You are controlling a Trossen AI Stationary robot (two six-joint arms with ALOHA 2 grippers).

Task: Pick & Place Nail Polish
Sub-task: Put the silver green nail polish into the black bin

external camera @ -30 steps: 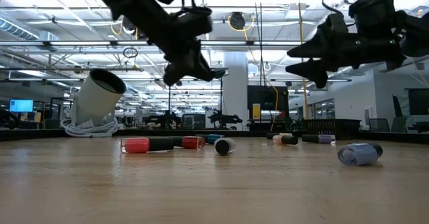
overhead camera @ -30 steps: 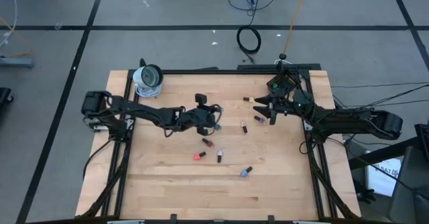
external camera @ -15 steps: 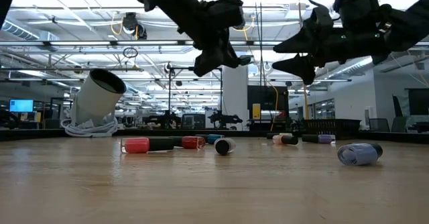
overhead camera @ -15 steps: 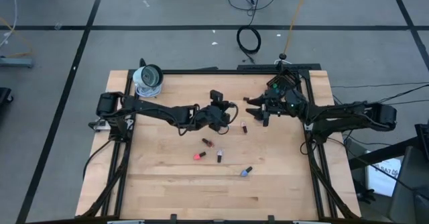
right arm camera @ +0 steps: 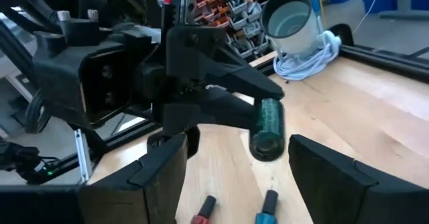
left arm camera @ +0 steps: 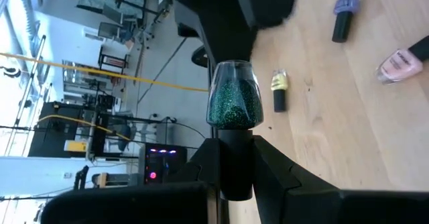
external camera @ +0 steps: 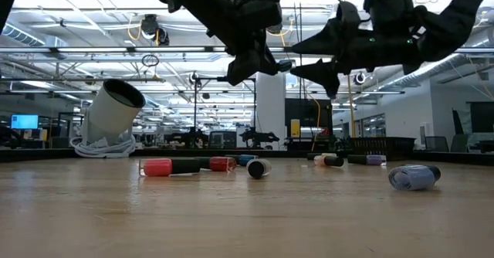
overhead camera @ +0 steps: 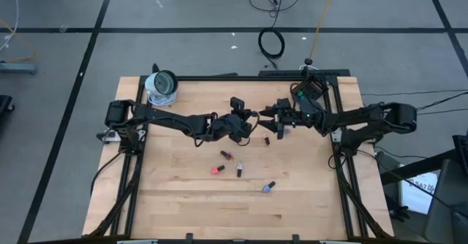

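A nail polish bottle with green glitter (left arm camera: pixel 234 103) and a dark cap hangs above the middle of the table, with my left gripper (overhead camera: pixel 252 126) shut on it. My right gripper (right arm camera: pixel 238 143) faces it from the table's right, level and open, its fingertips just short of the bottle (right arm camera: pixel 269 127). In the low view both grippers (external camera: pixel 258 57) (external camera: pixel 309 56) hang well above the wood. Several other nail polish bottles lie on their sides on the table, among them a red one (overhead camera: pixel 216 169), a blue one (overhead camera: pixel 268 187) and a dark one (overhead camera: pixel 268 138). My left gripper pinches the bottle's dark cap (left arm camera: pixel 234 167) between its two fingers. The fingers come from the table's left, slanting slightly down, and lie along the bottle. The green glass body sticks out past the fingertips toward my right gripper, lifted clear of the table.
A white cup (overhead camera: pixel 162 85) with a coiled white cord lies at the far left corner. A purple (left arm camera: pixel 345 9), a pink (left arm camera: pixel 402 60) and a yellowish bottle (left arm camera: pixel 278 90) lie on the wood beyond the held one. The near half of the table (overhead camera: pixel 219 215) holds several bottles, just past the middle.
My left gripper has carried the green bottle up and toward the table's right, then stopped. My right gripper has moved steadily toward the table's left, closing the distance to the bottle, and has stayed open.
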